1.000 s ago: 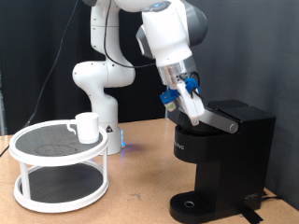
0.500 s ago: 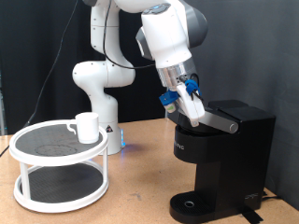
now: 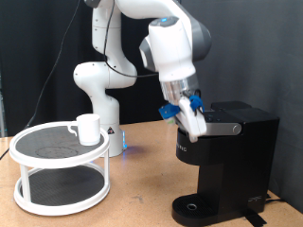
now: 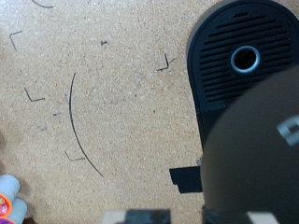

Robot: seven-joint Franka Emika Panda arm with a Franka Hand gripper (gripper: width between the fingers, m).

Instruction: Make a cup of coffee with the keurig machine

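The pincer hangs at the front upper edge of the keurig machine, its white fingers pointing down against the machine's lid handle; whether the fingers are apart or together cannot be told from either view. Compared with the frame half a second earlier, the pincer has come lower, so its tips now sit level with the machine's silver front lettering rather than above it, and the white arm leans further over the machine. The machine itself has not shifted, and its lid has been pushed down. In the wrist view the machine's dark body fills the area beneath the hand, with the ribbed drip base and its round central ring visible beyond it on the cork-coloured worktop. The cup stands well apart from the pincer, towards the exterior view's left, upright on the top tier of a white two-tier round stand, its position unchanged from the earlier frame. Nothing rests on the drip base. The robot's pedestal stands behind the stand.
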